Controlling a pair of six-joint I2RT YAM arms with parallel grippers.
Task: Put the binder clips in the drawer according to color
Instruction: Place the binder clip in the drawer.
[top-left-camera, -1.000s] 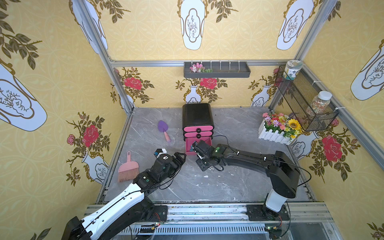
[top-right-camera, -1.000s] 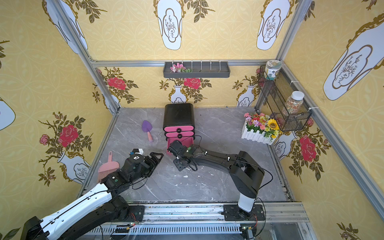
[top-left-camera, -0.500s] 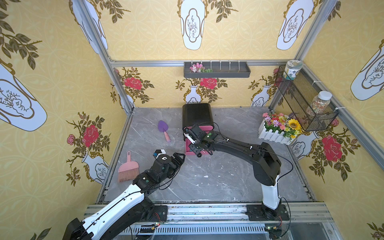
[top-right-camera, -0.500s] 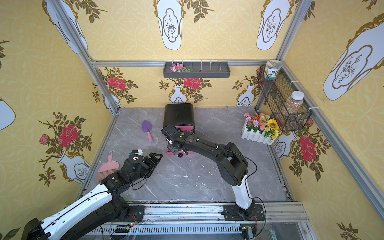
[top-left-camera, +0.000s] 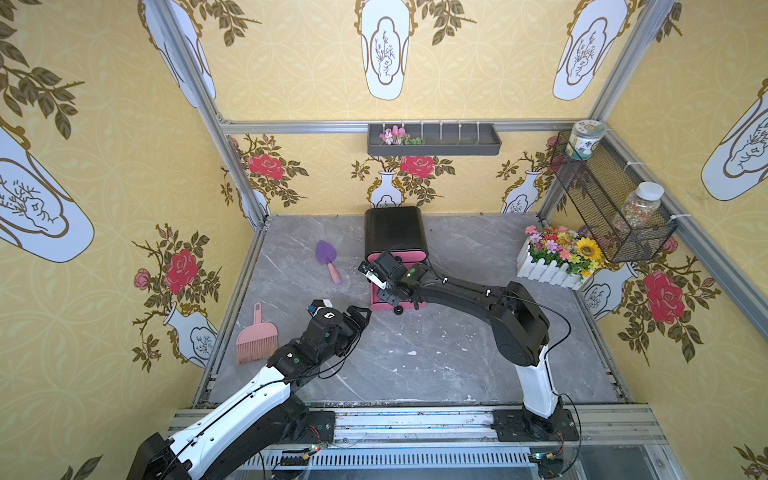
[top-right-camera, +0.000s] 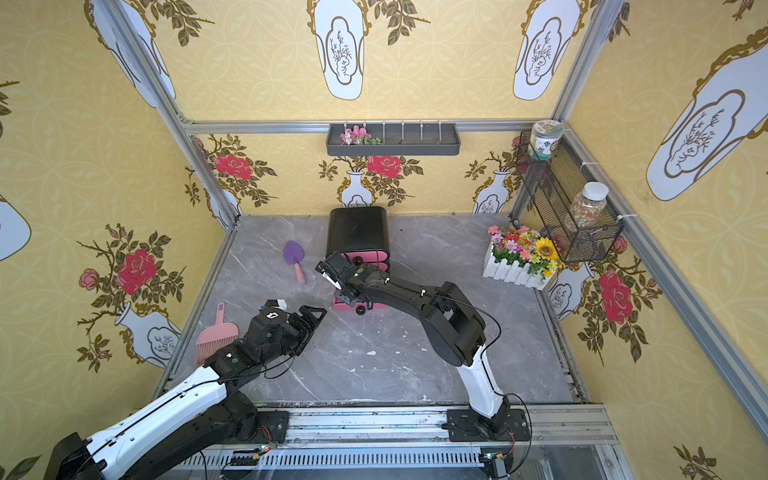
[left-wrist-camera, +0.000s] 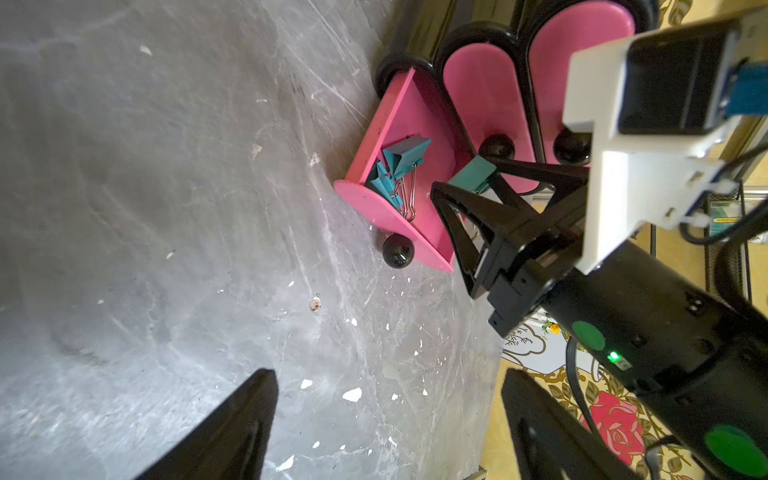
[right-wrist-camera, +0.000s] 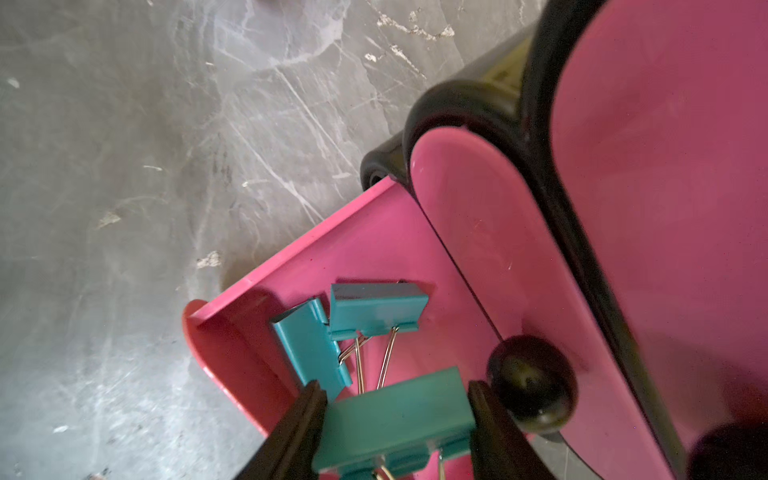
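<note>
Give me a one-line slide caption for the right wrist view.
Right gripper holds a teal clip above the open pink drawer, where two teal clips lie.
</note>
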